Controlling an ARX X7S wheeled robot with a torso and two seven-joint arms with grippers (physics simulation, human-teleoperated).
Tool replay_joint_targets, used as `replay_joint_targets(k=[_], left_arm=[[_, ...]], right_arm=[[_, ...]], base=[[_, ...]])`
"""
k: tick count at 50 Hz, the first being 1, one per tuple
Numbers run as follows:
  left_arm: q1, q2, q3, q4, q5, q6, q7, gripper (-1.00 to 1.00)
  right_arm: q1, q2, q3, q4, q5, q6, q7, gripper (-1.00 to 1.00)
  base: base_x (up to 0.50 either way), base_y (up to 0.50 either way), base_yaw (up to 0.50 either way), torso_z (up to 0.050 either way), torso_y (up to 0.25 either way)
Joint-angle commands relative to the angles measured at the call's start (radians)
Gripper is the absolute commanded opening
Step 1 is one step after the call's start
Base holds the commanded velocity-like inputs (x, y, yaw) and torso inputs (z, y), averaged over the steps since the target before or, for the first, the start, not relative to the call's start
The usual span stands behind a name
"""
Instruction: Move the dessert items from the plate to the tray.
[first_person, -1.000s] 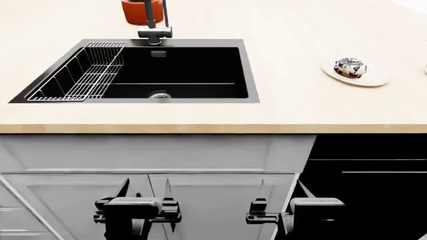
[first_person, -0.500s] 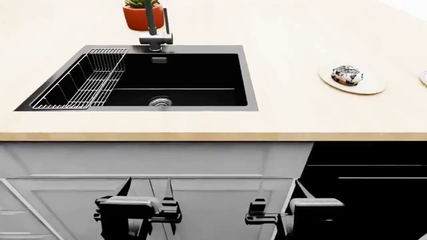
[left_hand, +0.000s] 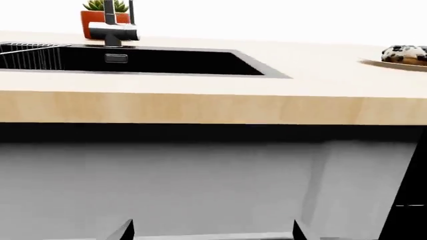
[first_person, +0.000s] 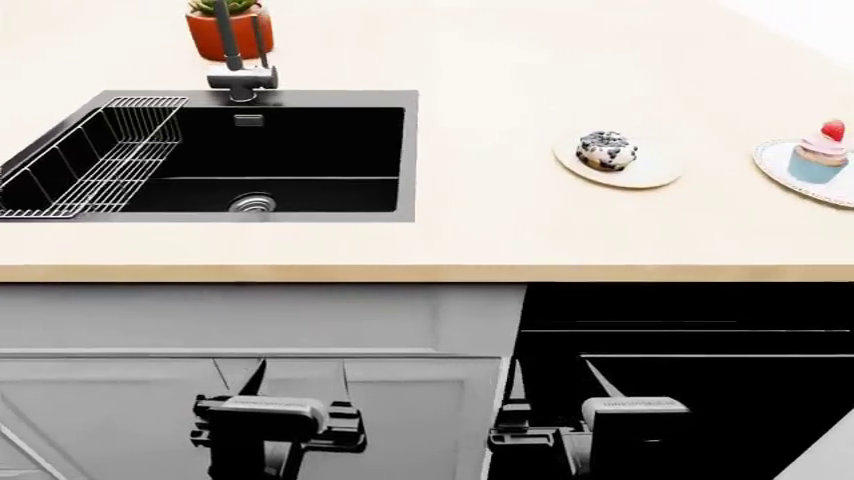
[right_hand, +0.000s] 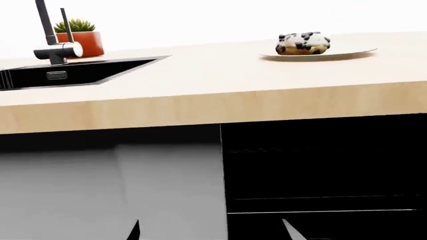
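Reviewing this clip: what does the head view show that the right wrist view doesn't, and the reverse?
Only the head view shows the cupcake on its own plate at the right edge, the wire rack inside the sink, the sink drain, and both grippers, left and right, held low in front of the cabinets with jaws apart.

Only the right wrist view shows the countertop's front edge from just above counter height, with the dark cabinet opening under it.

Both show the doughnut on its plate, the faucet and the potted plant. No tray appears in either.
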Motion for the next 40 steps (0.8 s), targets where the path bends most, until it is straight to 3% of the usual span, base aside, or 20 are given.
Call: replay_joint_targets(k=[1, 40], left_arm=[[0.005, -0.013, 0.019, 0.001, -0.004, 0.006, -0.008, 1.0], [0.018, -0.044, 0.054, 0.018, -0.032, 0.003, -0.037, 1.0]], right_arm=[[-0.002, 0.013, -0.016, -0.003, 0.018, -0.004, 0.007, 1.0], [-0.009, 0.039, -0.052, 0.0, 0.049, -0.028, 0.039, 1.0]], base=[[0.0, -0.5, 0.0, 0.0, 0.0], [0.0, -0.5, 0.0, 0.0, 0.0]])
